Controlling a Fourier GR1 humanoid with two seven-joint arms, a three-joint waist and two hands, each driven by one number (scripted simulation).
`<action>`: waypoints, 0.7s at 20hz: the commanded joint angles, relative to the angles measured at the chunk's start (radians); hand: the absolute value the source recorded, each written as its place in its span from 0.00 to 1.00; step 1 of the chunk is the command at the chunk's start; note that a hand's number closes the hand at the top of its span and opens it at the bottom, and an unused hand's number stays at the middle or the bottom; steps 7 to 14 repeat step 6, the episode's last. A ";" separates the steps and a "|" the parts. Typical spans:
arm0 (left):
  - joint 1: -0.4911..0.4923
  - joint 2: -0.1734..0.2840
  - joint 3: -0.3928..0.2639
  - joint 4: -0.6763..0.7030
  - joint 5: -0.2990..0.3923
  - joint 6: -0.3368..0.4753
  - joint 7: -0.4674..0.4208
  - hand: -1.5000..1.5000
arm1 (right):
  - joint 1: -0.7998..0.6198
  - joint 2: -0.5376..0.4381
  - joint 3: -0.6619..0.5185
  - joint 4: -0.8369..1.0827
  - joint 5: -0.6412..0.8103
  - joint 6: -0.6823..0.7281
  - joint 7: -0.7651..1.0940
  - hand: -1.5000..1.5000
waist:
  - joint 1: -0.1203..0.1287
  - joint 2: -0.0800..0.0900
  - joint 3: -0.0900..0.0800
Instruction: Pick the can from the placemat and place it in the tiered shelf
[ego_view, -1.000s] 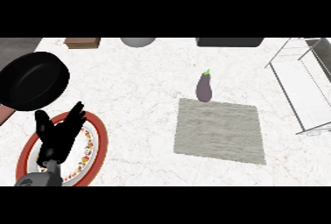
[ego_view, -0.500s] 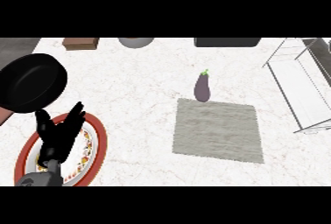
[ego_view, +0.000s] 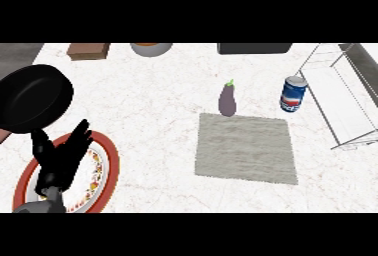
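Can (ego_view: 293, 94) — blue cylinder, upright on marble counter (ego_view: 155, 105) beside the wire tiered shelf (ego_view: 341, 100), off the grey woven placemat (ego_view: 246, 148) — my left hand (ego_view: 63, 157) open-fingered over a red-rimmed plate (ego_view: 105, 172).

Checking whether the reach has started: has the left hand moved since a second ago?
No. The left hand stays open over the red-rimmed plate, just below the black frying pan, as before.

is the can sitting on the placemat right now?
No. The can stands upright on the bare counter, beyond the far right corner of the placemat and beside the tiered shelf.
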 joint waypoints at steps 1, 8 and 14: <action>0.027 0.006 0.008 -0.009 0.001 0.005 0.020 0.50 | 0.056 0.079 -0.010 -0.294 -0.001 0.182 0.077 0.00 | -0.011 -0.005 -0.002; 0.040 0.014 0.029 0.035 0.016 -0.031 -0.029 0.50 | 0.132 0.197 0.031 -0.612 -0.005 0.365 0.043 0.00 | -0.008 0.000 -0.003; 0.040 0.014 0.029 0.035 0.016 -0.031 -0.029 0.50 | 0.132 0.197 0.031 -0.612 -0.005 0.365 0.043 0.00 | -0.008 0.000 -0.003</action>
